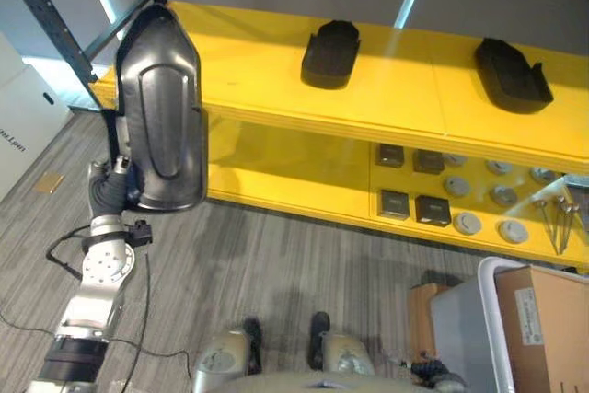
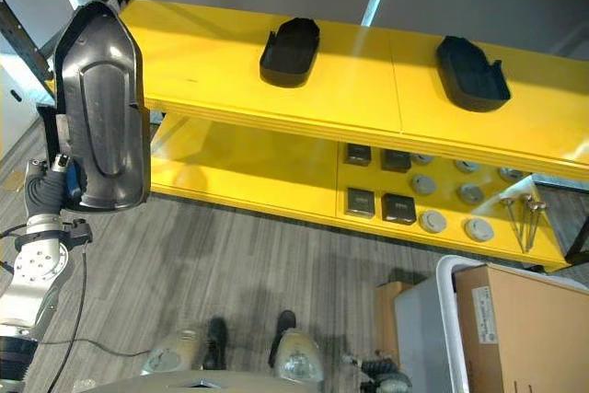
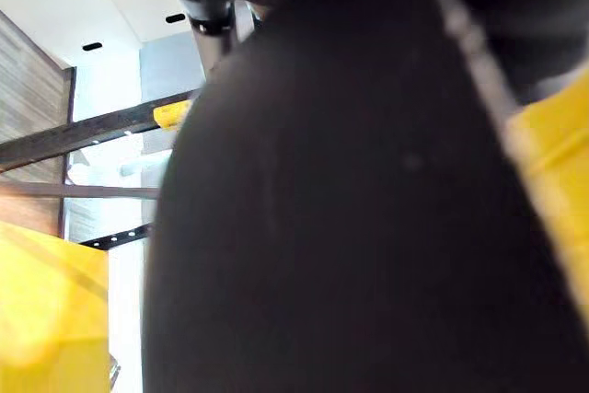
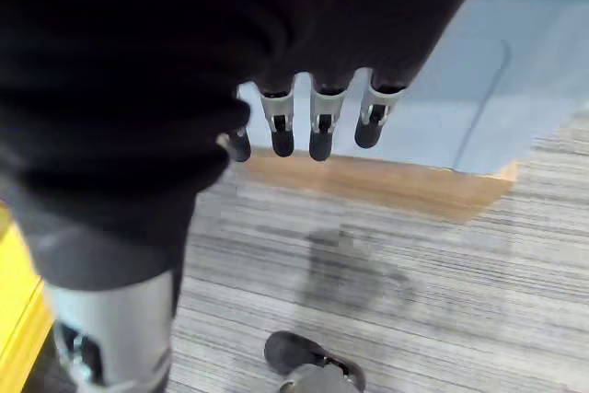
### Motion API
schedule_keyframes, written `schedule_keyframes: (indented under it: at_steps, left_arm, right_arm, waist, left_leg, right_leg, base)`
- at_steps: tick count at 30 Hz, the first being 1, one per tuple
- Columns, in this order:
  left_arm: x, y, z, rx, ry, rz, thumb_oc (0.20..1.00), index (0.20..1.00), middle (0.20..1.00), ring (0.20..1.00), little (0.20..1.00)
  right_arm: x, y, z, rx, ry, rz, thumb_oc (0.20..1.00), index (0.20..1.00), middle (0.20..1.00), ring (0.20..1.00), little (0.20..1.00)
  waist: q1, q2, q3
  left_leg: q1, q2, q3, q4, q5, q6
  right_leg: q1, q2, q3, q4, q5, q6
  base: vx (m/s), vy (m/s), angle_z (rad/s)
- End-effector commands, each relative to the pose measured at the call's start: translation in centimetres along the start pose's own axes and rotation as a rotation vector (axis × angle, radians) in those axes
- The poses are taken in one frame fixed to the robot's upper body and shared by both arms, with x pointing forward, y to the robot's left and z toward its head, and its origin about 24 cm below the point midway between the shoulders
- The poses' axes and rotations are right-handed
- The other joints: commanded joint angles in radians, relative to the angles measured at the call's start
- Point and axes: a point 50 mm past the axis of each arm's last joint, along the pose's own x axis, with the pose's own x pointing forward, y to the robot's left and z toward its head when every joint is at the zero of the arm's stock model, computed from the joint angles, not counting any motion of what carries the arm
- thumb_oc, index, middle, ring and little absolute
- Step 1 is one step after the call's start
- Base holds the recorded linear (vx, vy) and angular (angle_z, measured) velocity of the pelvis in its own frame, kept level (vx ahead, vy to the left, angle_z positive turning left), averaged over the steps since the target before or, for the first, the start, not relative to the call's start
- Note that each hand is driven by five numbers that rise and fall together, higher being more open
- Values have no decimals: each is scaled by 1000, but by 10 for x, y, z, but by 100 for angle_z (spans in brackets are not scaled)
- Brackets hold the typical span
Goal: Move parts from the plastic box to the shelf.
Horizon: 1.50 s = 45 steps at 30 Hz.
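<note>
Big black part (image 1: 162, 108) rides high on the left hand (image 1: 112, 192), grip hidden; right hand (image 4: 317, 126) hangs relaxed; 2 parts (image 1: 331, 52) already sit on the shelf (image 1: 267, 80).

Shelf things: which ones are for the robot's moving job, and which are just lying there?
For the job:
- big black part, up at the left hand
- two black parts on the yellow shelf
- plastic box

Just lying about:
- dark square blocks, grey discs and bolts on the lower shelf
- cardboard box
- right hand, idle
</note>
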Motion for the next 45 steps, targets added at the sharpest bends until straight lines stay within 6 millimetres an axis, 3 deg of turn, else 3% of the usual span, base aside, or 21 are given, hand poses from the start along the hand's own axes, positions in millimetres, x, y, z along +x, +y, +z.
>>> schedule_keyframes:
  at_steps: [1, 6, 8, 10, 11, 13, 16, 19, 21, 23, 24, 26, 29, 30, 32, 33, 34, 38, 39, 41, 45]
  left_arm:
    - [12, 3, 37, -89, -163, 23, 200, 200, 200, 200, 200]
    - [7, 5, 31, -119, -132, 18, 200, 200, 200, 200, 200]
    - [5, 1, 30, -150, -119, 9, 200, 200, 200, 200, 200]
    - [7, -8, 33, -160, -136, -21, 200, 200, 200, 200, 200]
    - [9, -13, 35, -180, -145, -27, 200, 200, 200, 200, 200]
    - [10, -13, 35, -201, -139, -12, 200, 200, 200, 200, 200]
    - [10, -11, 33, -211, -131, -20, 200, 200, 200, 200, 200]
    - [10, -9, 33, -221, -133, -43, 200, 200, 200, 200, 200]
    - [12, -9, 34, -228, -139, -43, 200, 200, 200, 200, 200]
    - [14, -8, 37, -217, -159, -25, 200, 200, 200, 200, 200]
    - [16, -8, 40, -200, -179, -16, 200, 200, 200, 200, 200]
    - [17, -8, 42, -178, -193, -18, 200, 200, 200, 200, 200]
    - [20, -10, 46, -162, -217, -38, 200, 200, 200, 200, 200]
    - [20, -8, 51, -108, -260, -43, 200, 200, 200, 200, 200]
    - [16, 1, 49, -78, -264, -31, 200, 200, 200, 200, 200]
    - [14, 8, 46, -91, -249, -24, 200, 200, 200, 200, 200]
    - [13, 14, 44, -99, -231, -19, 200, 200, 200, 200, 200]
    - [13, 15, 43, -94, -222, -10, 200, 200, 200, 200, 200]
    - [13, 10, 43, -119, -216, -2, 200, 200, 200, 200, 200]
    - [12, 3, 43, -133, -214, 6, 200, 200, 200, 200, 200]
    - [11, -3, 42, -147, -221, 10, 200, 200, 200, 200, 200]
  right_arm:
    - [-3, 1, -20, -29, 86, 1, 1000, 1000, 1000, 1000, 1000]
    - [-4, -1, -23, -66, 111, 9, 1000, 1000, 1000, 1000, 1000]
    - [-4, -4, -27, -78, 120, 5, 1000, 1000, 1000, 1000, 1000]
    - [-3, -9, -27, -36, 135, -24, 1000, 1000, 1000, 1000, 1000]
    - [-2, -14, -26, -34, 139, -34, 1000, 1000, 1000, 1000, 1000]
    - [-2, -17, -28, -65, 143, -39, 1000, 1000, 1000, 1000, 1000]
    - [-3, -20, -32, -46, 151, -57, 1000, 1000, 1000, 1000, 1000]
    - [-2, -28, -29, -4, 153, -76, 1000, 1000, 1000, 1000, 1000]
    - [-1, -31, -25, 15, 156, -80, 1000, 1000, 1000, 1000, 1000]
    - [0, -31, -22, 19, 156, -81, 1000, 1000, 1000, 1000, 1000]
    - [0, -32, -21, 31, 161, -83, 1000, 1000, 1000, 1000, 1000]
    - [0, -33, -24, 58, 172, -86, 1000, 1000, 1000, 1000, 1000]
    - [-2, -26, -31, 136, 168, -64, 1000, 1000, 1000, 1000, 1000]
    - [-2, -18, -29, 155, 141, -52, 1000, 1000, 1000, 1000, 1000]
    - [-2, -14, -25, 170, 124, -40, 1000, 1000, 1000, 1000, 1000]
    - [-3, -12, -24, 191, 117, -23, 1000, 1000, 1000, 1000, 1000]
    - [-3, -10, -24, 205, 107, 12, 1000, 1000, 1000, 1000, 1000]
    - [-6, 0, -24, 272, 44, 27, 1000, 1000, 1000, 1000, 1000]
    - [-7, 4, -18, 340, -10, 40, 1000, 1000, 1000, 1000, 1000]
    - [-7, 0, -9, 383, -69, -33, 1000, 1000, 1000, 1000, 1000]
    - [-7, 8, -8, 525, -50, 122, 1000, 1000, 1000, 1000, 1000]
  waist:
    - [-28, -3, -51]
    - [-27, -17, -56]
    - [-27, -27, -49]
    - [-31, -19, -20]
    - [-45, 2, -9]
    - [-56, 22, -13]
    - [-63, 42, -30]
    - [-62, 55, -35]
    - [-63, 59, -32]
    - [-64, 59, -22]
    - [-66, 51, -14]
    - [-66, 44, -7]
    - [-60, 28, 35]
    - [-47, 12, 63]
    - [-32, 7, 75]
    - [-23, 10, 76]
    - [-23, 15, 65]
    - [-33, 19, 39]
    - [-35, 15, 27]
    - [-39, 8, 18]
    - [-50, -1, 6]
  left_leg:
    - [55, -15, 25, -106, 24, -20]
    - [34, 22, 37, -60, 19, -48]
    - [-10, 35, 67, 39, -1, -60]
    - [-125, 135, 105, 181, 105, -121]
    - [-143, 196, 100, 159, 159, -147]
    - [-92, 229, 86, 48, 184, -154]
    - [-61, 273, 62, -77, 263, -177]
    - [-31, 317, 18, -150, 295, -192]
    - [-27, 324, -9, -137, 285, -192]
    - [-38, 309, -32, -84, 244, -184]
    - [-45, 284, -23, -41, 176, -169]
    - [-56, 261, -6, -3, 133, -154]
    - [-110, 196, -17, 109, 72, -131]
    - [-117, 155, 6, 128, 35, -106]
    - [-98, 129, 33, 107, 18, -89]
    - [-83, 118, 50, 89, 12, -76]
    - [-67, 94, 67, 47, 17, -52]
    - [-48, 40, 66, -30, 37, -16]
    - [-41, 17, 64, -69, 45, -9]
    - [-36, 7, 60, -100, 55, -11]
    - [-13, 16, 59, -140, 69, -15]
  right_leg:
    - [81, -21, -2, -149, 104, 47]
    - [106, 5, -12, -200, 96, 26]
    - [114, 2, -28, -211, 92, 13]
    - [128, 16, -62, -224, 87, -16]
    - [125, 26, -67, -228, 87, -24]
    - [126, 19, -58, -224, 81, -16]
    - [116, 0, -48, -208, 76, -6]
    - [97, -42, -28, -147, 56, 10]
    - [79, -66, -3, -102, 43, 18]
    - [52, -103, 35, -42, 33, 38]
    - [40, -139, 51, -16, 36, 55]
    - [32, -180, 51, 3, 42, 73]
    - [42, -251, 78, -14, 112, 110]
    - [29, -309, 64, -41, 204, 121]
    - [-4, -336, 21, -32, 261, 133]
    - [-13, -333, 0, -8, 254, 134]
    - [-22, -299, -9, 33, 217, 130]
    - [-49, -207, 12, 114, 168, 117]
    - [-56, -171, 11, 104, 161, 110]
    - [-45, -145, 7, 42, 157, 104]
    - [-20, -109, 14, -43, 155, 107]
  base:
    - [78, -166, 16]
    - [49, -176, 8]
    - [-35, -178, 7]
    - [-113, -136, 37]
    - [-42, 43, 69]
    - [65, 229, 41]
    - [101, 278, 6]
    - [121, 434, 5]
    - [108, 526, -20]
    - [67, 481, -35]
    - [42, 451, -36]
    - [31, 457, -40]
    - [-19, 460, -11]
    - [-92, 463, -11]
    - [-81, 420, -35]
    - [-22, 457, -67]
    - [-2, 405, -79]
    - [10, 219, -39]
    - [-25, 113, -12]
    - [-18, 6, -13]
    - [-13, -92, 6]
